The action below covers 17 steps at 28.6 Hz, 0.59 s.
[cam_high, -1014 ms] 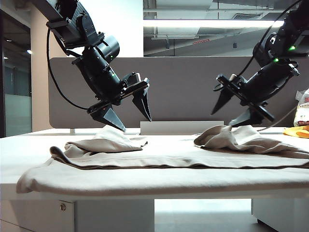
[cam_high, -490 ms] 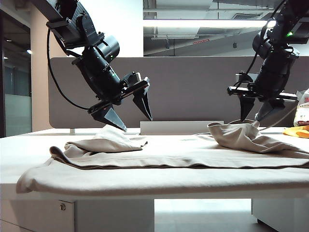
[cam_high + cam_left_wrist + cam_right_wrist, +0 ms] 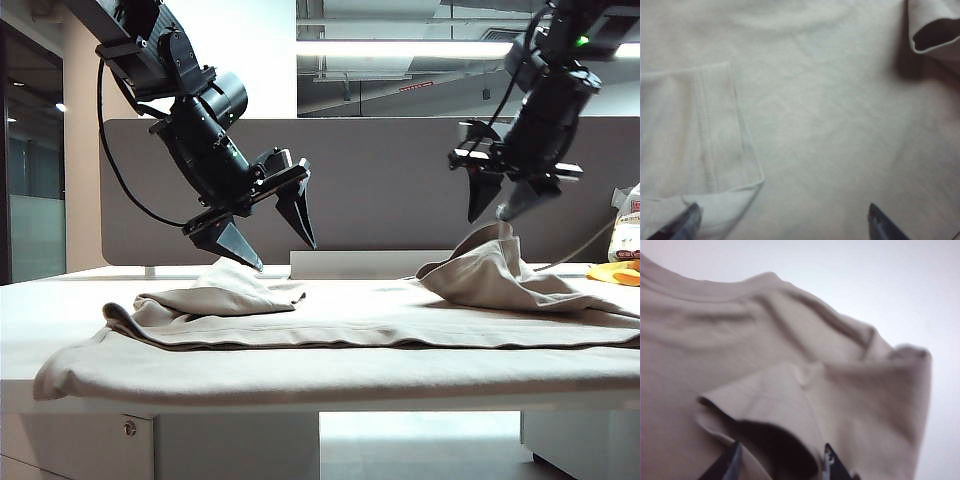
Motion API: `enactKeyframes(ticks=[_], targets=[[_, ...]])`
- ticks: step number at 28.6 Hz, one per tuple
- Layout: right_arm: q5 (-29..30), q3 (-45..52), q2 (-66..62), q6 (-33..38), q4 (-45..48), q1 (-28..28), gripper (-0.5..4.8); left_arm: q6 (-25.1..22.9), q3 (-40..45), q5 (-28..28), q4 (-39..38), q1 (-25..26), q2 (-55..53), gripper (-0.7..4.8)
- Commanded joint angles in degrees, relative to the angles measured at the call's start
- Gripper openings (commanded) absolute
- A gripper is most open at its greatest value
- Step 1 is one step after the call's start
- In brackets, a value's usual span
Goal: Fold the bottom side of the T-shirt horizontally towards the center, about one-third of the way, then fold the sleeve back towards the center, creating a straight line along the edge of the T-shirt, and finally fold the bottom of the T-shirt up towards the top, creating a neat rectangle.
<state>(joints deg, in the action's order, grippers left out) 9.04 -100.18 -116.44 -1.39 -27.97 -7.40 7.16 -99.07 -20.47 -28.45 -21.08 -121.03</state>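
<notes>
The pale beige T-shirt lies spread across the white table, its near edge hanging over the front. My left gripper hangs open above the bunched sleeve on the left. In the left wrist view that flat folded sleeve lies by one fingertip of the left gripper. My right gripper is partly closed on the right-hand sleeve and holds it up in a peak. The sleeve's dark opening sits between the right gripper's fingers. I cannot pick out the bottom of the T-shirt.
A small yellow thing and a white bag sit at the table's far right. A grey partition runs behind the table, with a low white box in front of it. The table's front edge is near.
The right gripper partly closed on the right sleeve, turned its wrist, and rose up and to the left, pulling the cloth into a peak. The left gripper stayed still and open.
</notes>
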Motion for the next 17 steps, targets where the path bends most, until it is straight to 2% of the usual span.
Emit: enactKeyframes(ticks=[1, 9, 14, 17], targets=[[-1.0, -0.5, 3.2, -0.7, 5.3, -0.5, 2.09, 0.2, -0.1, -0.6, -0.7, -0.1, 0.2, 4.31], [-4.0, -0.6, 4.9, -3.8, 7.0, -1.0, 2.07, 0.2, -0.1, -0.6, -1.5, -0.1, 0.2, 4.31], [-4.3, -0.5, 4.5, -3.5, 1.3, -0.5, 2.07, 0.0, -0.1, -1.7, -2.4, -0.1, 0.2, 4.31], [-2.3, -0.5, 4.5, -1.6, -0.8, 0.1, 2.07, 0.0, -0.1, -1.7, -3.9, 0.2, 0.2, 4.3]])
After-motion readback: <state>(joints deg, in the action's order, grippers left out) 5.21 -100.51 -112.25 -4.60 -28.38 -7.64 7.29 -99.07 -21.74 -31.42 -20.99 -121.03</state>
